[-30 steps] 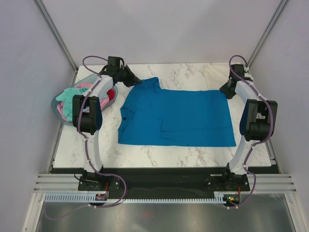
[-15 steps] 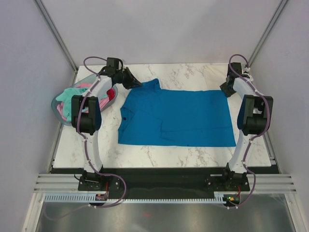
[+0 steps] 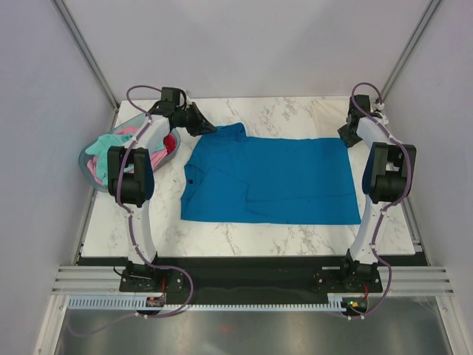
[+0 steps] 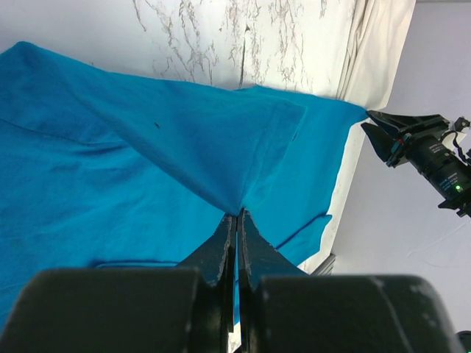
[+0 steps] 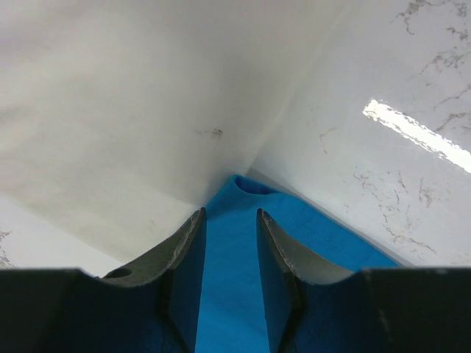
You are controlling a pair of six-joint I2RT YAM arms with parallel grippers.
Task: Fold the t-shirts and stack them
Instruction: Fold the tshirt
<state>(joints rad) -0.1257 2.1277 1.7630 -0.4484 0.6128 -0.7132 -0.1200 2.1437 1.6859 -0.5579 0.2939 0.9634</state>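
A bright blue shirt (image 3: 270, 179) lies spread flat on the marble table. My left gripper (image 3: 213, 127) is at its far left corner, shut on a pinch of blue cloth (image 4: 237, 209) that rises into a peak at the fingertips. My right gripper (image 3: 344, 137) is at the shirt's far right corner. Its jaws stand apart with the blue corner (image 5: 232, 243) lying between them. A cream shirt (image 5: 110, 132) lies under that corner, at the back right of the table (image 3: 325, 111). Mint green (image 3: 107, 142), pink and red (image 3: 170, 142) shirts lie in the basket.
The pale blue-grey oval basket (image 3: 86, 164) stands at the table's left edge beside the left arm. Bare marble (image 3: 259, 229) shows in front of the blue shirt. Grey walls close the back and both sides.
The right arm has drawn slightly toward the back right corner. The left gripper has stayed at the shirt's far left corner. The shirt lies the same.
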